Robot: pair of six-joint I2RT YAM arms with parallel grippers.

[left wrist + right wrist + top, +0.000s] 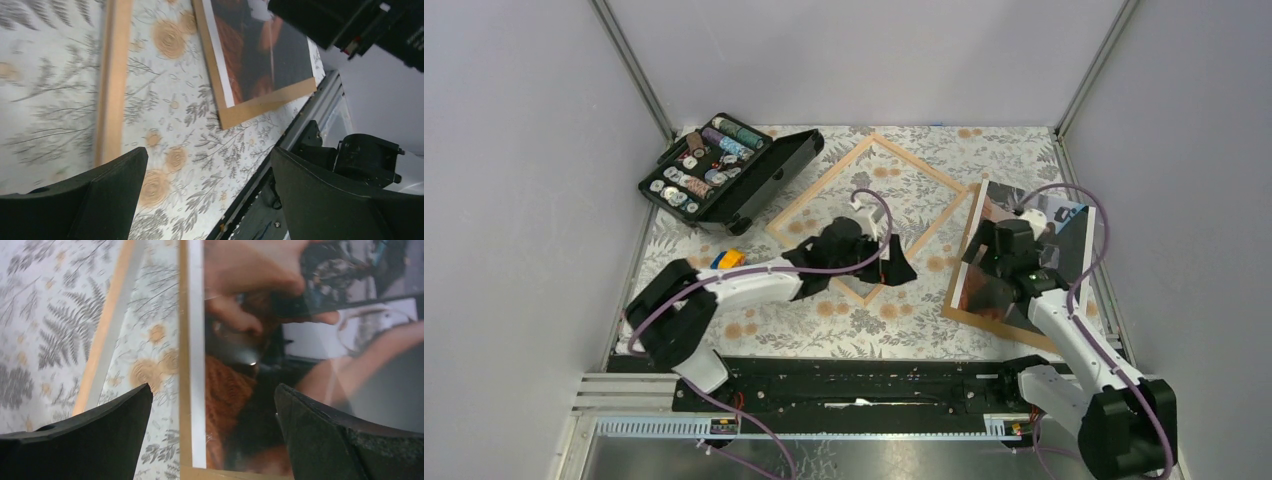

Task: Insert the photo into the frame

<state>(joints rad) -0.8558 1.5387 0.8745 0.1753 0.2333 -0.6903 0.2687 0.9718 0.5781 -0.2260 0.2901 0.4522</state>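
My right gripper (210,392) hangs spread wide, holding nothing, straddling the left edge of the photo (300,345). The photo lies face up on the brown backing board (184,340) at the right side of the surface (824,320). My left gripper (209,155) is spread just as wide and empty, poised over the near corner of the frame (821,183), which lies flat in the middle, just beside the board. As I judge it, the step is lifting the print off the board. I should take it at its white border, work one finger under the print alone and pinch lightly, so the board stays down and the glossy sheet does not crease. Then I would carry it low and level to the frame while my left gripper holds the photo's left edge. Counting what is here: one photo, one frame, one backing board, and one open black case (774,170) at the far left, with rows of round chips too many to count. There is also one small yellow-and-blue object (727,260) by my left arm that I cannot identify.
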